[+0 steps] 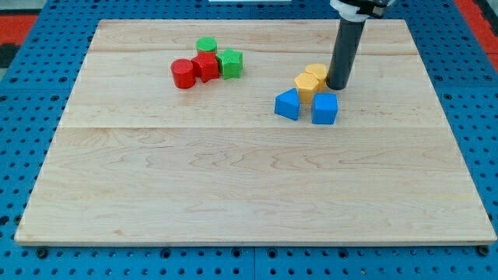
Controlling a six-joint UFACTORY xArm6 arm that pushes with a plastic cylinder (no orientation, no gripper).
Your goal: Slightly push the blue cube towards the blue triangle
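My tip (338, 86) – a bare rod, holding nothing – stands right of centre, upper frame, touching the yellow blocks (311, 82), just above the blue cube (324, 109); the blue triangle (287, 104) waits left, so I must come around.

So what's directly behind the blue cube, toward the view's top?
Behind the blue cube sit two yellow blocks, and my tip stands at their right. The blue triangle lies to the cube's left. Whether the yellow blocks touch the cube is hidden.
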